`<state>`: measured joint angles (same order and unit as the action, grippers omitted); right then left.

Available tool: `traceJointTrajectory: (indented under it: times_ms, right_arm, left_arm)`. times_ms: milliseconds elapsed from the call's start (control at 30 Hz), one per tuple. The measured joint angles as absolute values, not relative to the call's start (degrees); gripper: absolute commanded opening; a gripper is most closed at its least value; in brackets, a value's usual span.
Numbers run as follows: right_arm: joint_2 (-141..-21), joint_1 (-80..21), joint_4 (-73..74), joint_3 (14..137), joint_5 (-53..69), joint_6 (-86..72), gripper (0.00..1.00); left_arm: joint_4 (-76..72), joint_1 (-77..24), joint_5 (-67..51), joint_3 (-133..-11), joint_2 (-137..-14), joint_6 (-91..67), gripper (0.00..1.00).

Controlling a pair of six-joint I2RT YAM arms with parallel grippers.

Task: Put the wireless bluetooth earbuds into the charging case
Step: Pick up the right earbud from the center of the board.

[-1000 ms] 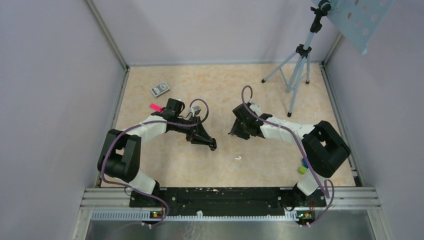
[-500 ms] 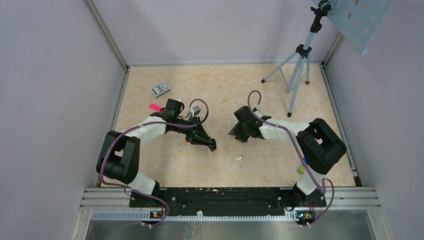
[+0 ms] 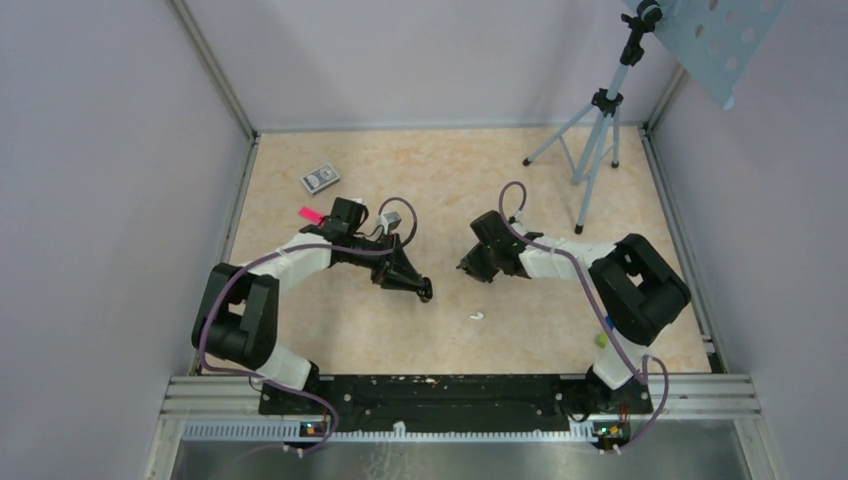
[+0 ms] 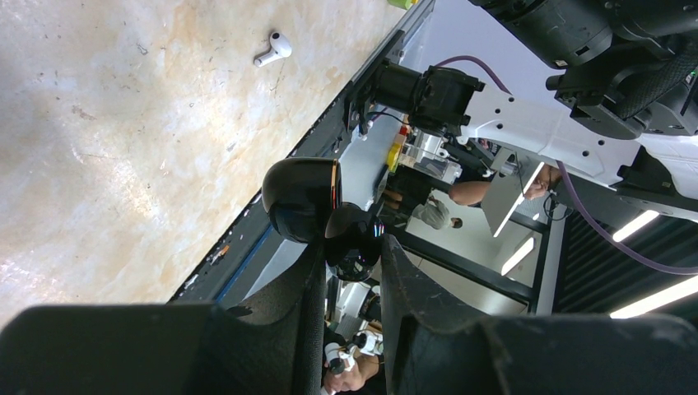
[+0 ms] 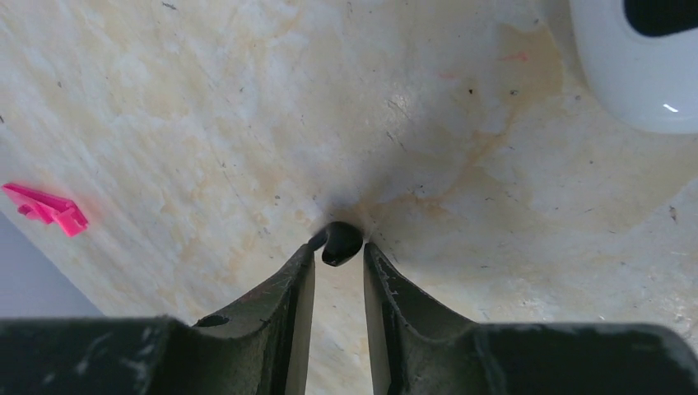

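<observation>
In the left hand (image 4: pixel 352 247) a glossy black rounded plastic charging case (image 4: pixel 301 197) is pinched at the fingertips. It appears hinged open, judged to be held so that its sockets are presented for loading. The right hand (image 5: pixel 338 257) is set down at the worktop (image 5: pixel 206 99), with its fingers (image 5: pixel 298 296) narrowly parted either side of a tiny black stemmed earbud (image 5: pixel 341 242), placed for a pick. Whether contact is made cannot be told. A small white stemmed earbud (image 3: pixel 477 316) is left loose on the worktop between the arms, apart from the case and not yet inserted.
</observation>
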<state>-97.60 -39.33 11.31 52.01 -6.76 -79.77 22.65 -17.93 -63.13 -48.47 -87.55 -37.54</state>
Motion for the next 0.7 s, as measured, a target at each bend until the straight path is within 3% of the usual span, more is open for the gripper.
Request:
traceJointTrajectory:
  times_ms: [533,700]
  right_arm:
    - [-98.1,-39.2,10.2,52.0,-6.3,-80.4,0.25]
    - [-98.1,-39.0,9.6,51.7,-6.4,-80.7,0.18]
  left_arm:
    - [22.7,-17.9,-63.2,-48.1,-86.8,-37.5,0.00]
    - [22.7,-17.9,-63.2,-48.1,-86.8,-37.5,0.00]
